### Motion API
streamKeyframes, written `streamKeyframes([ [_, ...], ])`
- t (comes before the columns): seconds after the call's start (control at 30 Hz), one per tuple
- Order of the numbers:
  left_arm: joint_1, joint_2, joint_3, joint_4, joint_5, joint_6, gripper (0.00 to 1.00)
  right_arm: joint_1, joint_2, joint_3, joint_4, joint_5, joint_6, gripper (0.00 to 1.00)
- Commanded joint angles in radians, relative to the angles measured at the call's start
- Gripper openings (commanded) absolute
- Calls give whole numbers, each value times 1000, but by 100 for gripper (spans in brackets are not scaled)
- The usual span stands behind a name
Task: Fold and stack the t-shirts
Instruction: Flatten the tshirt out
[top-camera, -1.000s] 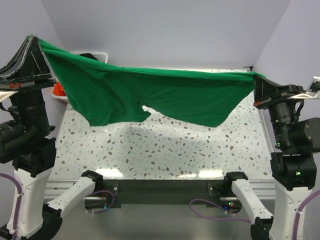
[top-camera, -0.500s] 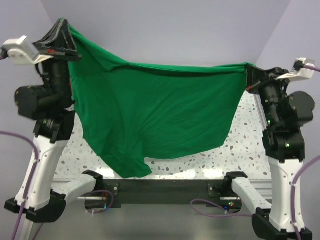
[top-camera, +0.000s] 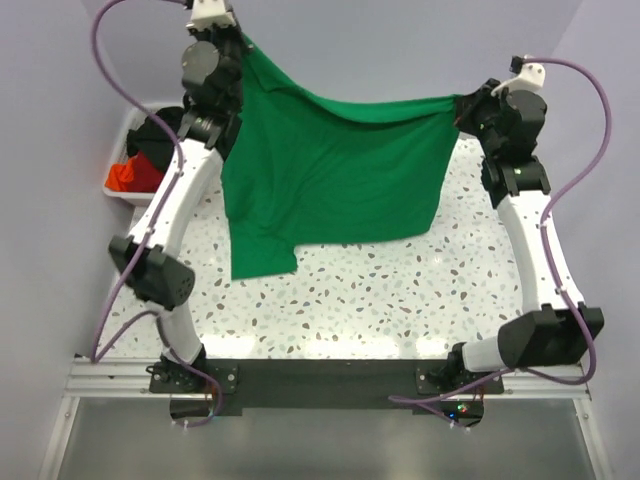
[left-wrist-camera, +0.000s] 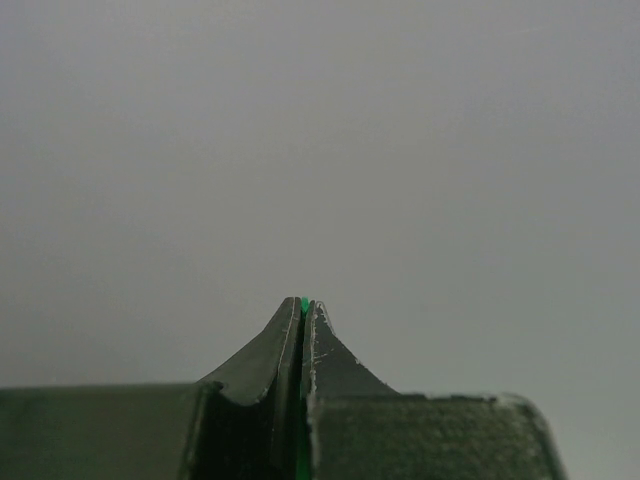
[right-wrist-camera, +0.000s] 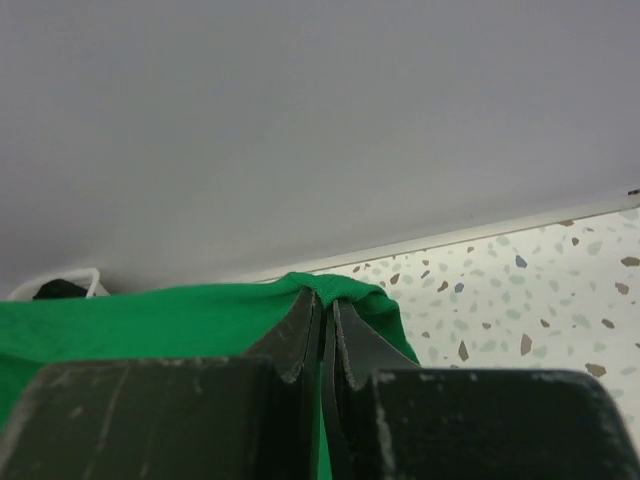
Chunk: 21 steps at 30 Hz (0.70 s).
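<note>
Early: left gripper (left-wrist-camera: 303, 305) and right gripper (right-wrist-camera: 325, 305) each clamp a corner of the green shirt (top-camera: 330, 180), hung spread, zero folds (red shirt (top-camera: 122, 178), black shirt (top-camera: 155, 140) in bin (top-camera: 118, 194)).

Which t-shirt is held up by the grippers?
The green t-shirt, stretched between left gripper and right gripper; the black t-shirt and red t-shirt sit in the bin.

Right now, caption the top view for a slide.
Left gripper and right gripper hold green t-shirt spread over table.
</note>
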Motion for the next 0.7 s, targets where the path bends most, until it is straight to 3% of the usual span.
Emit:
streamKeyframes([
  [0.0,1,154,360,-38,-38,75,0,-7,33,134,138,9,-54,0],
  [0.17,1,145,381,-52,-27,96,0,-7,-6,125,137,-7,-71,0],
  [0.37,-8,-99,89,-26,-3,93,0,-7,-181,-62,132,-26,-58,0],
  [0.43,-26,-169,27,-80,13,95,0,-7,-227,-157,97,-34,-57,0],
  [0.57,-55,-307,-247,-191,97,38,0,-9,-377,-378,19,-25,-15,0],
  [0.63,-66,-364,-338,-251,109,-67,0,-7,-414,-513,-15,-34,18,0],
  [0.67,-69,-380,-454,-346,124,-113,0,-6,-428,-553,-50,-48,25,0],
])
